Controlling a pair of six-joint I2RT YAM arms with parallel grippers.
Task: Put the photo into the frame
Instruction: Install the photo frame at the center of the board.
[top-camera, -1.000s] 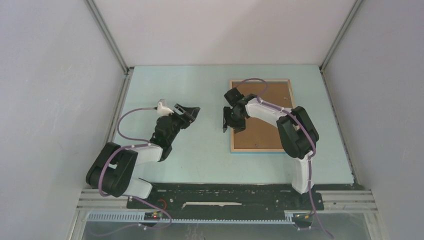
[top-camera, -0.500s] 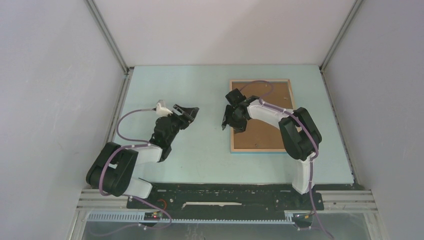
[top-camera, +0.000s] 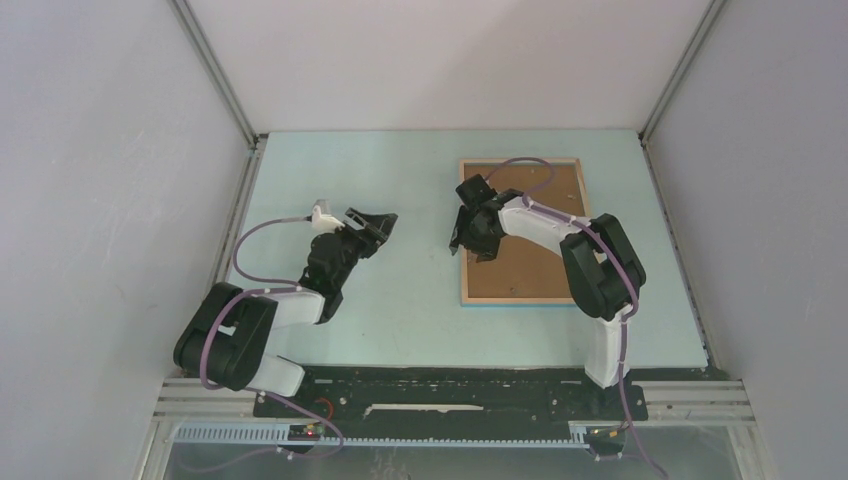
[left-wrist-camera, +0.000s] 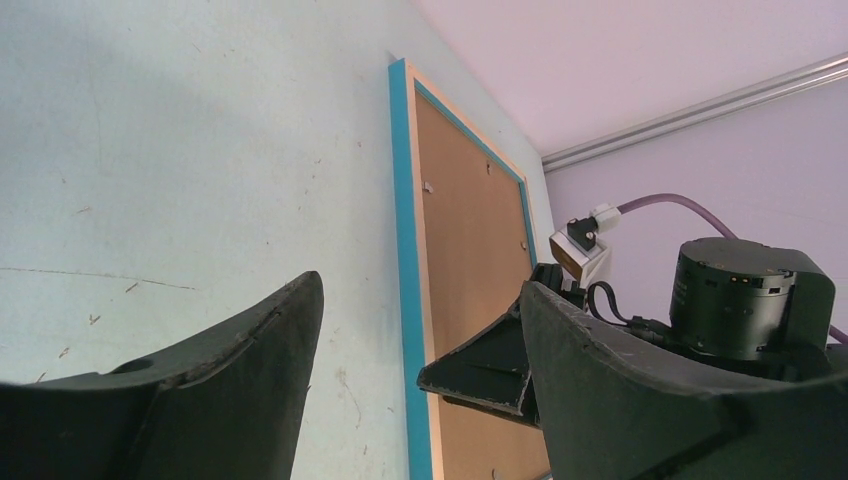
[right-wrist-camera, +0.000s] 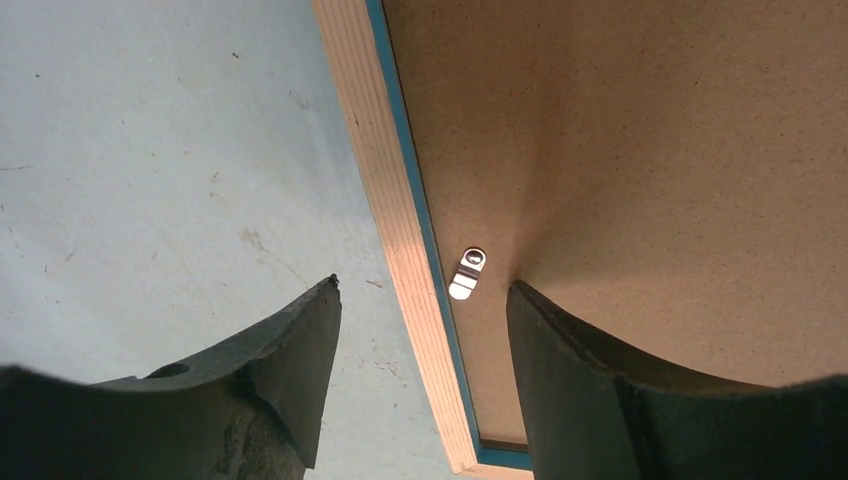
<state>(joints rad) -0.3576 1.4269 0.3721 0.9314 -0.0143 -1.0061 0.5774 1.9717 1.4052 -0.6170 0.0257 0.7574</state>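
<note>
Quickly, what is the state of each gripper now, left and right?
Left gripper: open, holding nothing.
Right gripper: open, holding nothing, poised over the frame edge.

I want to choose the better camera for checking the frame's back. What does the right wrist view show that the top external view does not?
Only right wrist: a small metal tab at the backing board's edge. Only top external: the whole frame, and the left gripper over the table. Both: the right gripper, open above the frame's left side.
</note>
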